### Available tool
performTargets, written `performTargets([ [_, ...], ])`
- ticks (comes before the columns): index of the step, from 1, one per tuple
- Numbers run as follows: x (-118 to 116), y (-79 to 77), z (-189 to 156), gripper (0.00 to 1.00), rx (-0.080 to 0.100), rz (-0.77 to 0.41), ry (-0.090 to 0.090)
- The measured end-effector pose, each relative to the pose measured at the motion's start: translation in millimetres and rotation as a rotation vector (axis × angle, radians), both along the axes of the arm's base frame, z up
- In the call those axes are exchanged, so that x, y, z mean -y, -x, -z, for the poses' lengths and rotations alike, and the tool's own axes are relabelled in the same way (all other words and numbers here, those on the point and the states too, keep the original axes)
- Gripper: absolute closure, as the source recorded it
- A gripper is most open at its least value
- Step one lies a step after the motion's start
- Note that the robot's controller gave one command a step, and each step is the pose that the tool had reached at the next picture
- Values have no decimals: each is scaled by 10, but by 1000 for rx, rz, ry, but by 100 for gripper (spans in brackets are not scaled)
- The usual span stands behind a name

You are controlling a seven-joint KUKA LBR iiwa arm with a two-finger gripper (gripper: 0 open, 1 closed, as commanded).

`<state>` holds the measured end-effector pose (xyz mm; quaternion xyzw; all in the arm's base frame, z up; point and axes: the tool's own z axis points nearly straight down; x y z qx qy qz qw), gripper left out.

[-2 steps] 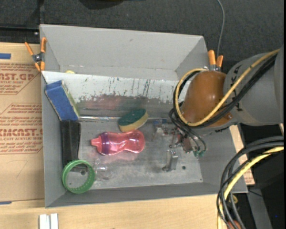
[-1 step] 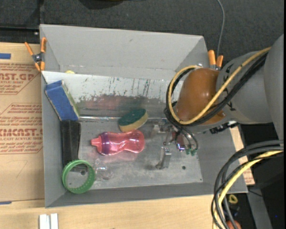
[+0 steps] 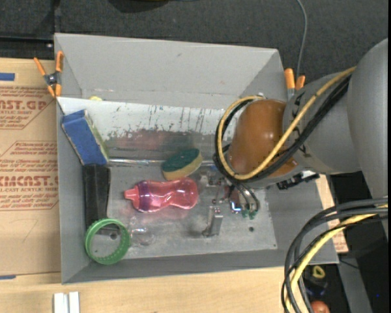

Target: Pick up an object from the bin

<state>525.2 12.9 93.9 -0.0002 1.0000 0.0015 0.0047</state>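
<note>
My gripper (image 3: 215, 219) hangs low over the bin floor in the right half of the bin, under the arm's orange cover. Just to its left lies a translucent pink, bottle-shaped thing (image 3: 163, 195) on its side, its wide end close to the gripper but apart from it. A round sponge (image 3: 181, 163), yellow with a green top, rests behind the pink thing, up and to the left of the gripper. Nothing shows in the gripper.
A green ring (image 3: 107, 241) lies in the front left corner, with a small clear thing (image 3: 141, 232) beside it. A black block (image 3: 96, 191) and a blue block (image 3: 83, 137) stand along the left wall. The arm and its cables cover the bin's right side.
</note>
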Motion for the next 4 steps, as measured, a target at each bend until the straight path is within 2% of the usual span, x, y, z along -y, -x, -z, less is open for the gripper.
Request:
performTargets([
  [1, -38, 31, 239, 100, 2, -431, 5],
  [2, -38, 31, 239, 100, 2, -430, 5],
  [3, -930, -251, 211, 0, 14, -403, 30],
  [4, -1080, -185, 235, 0, 7, -420, 6],
])
